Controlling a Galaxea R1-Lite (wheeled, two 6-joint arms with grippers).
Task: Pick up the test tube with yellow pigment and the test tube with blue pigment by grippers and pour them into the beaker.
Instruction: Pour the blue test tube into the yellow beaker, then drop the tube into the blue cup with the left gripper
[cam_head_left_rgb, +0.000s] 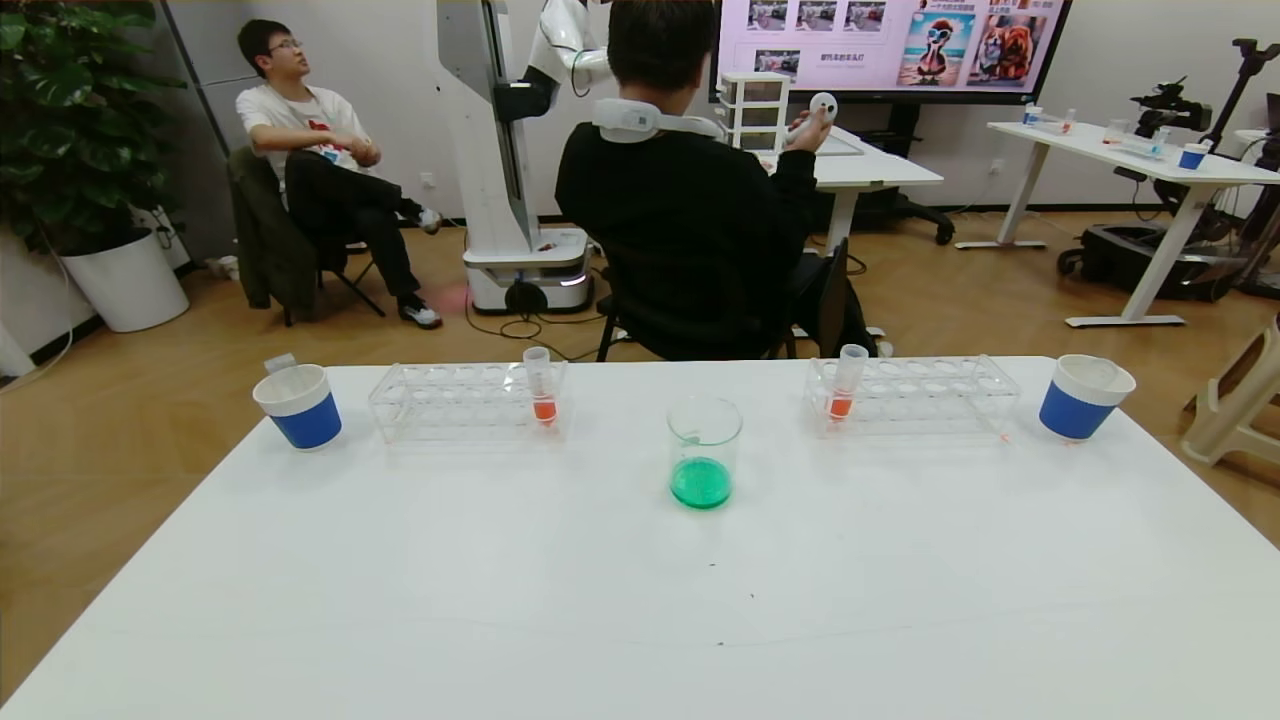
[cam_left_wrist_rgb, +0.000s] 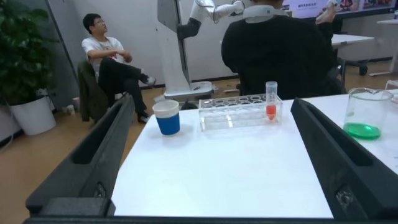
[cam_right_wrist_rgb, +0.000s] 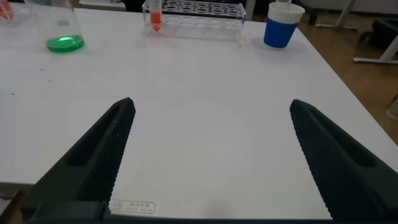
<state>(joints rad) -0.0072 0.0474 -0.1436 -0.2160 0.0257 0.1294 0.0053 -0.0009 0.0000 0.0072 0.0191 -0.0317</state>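
The beaker (cam_head_left_rgb: 704, 450) stands at the middle of the white table (cam_head_left_rgb: 640, 600) and holds green liquid at its bottom; it also shows in the left wrist view (cam_left_wrist_rgb: 367, 112) and the right wrist view (cam_right_wrist_rgb: 62, 28). The test tube with yellow pigment and the test tube with blue pigment seem to stand emptied in the paper cups. Neither arm shows in the head view. My left gripper (cam_left_wrist_rgb: 212, 104) hovers open over the table's left part, nothing between its fingers. My right gripper (cam_right_wrist_rgb: 211, 104) hovers open over the right part, also empty.
Two clear racks (cam_head_left_rgb: 465, 400) (cam_head_left_rgb: 915, 395) flank the beaker at the back, each with one orange-red tube (cam_head_left_rgb: 541, 385) (cam_head_left_rgb: 847, 382). Blue-and-white paper cups (cam_head_left_rgb: 298, 405) (cam_head_left_rgb: 1083, 397) stand at the far corners; a clear end pokes from the left one. People sit beyond the table.
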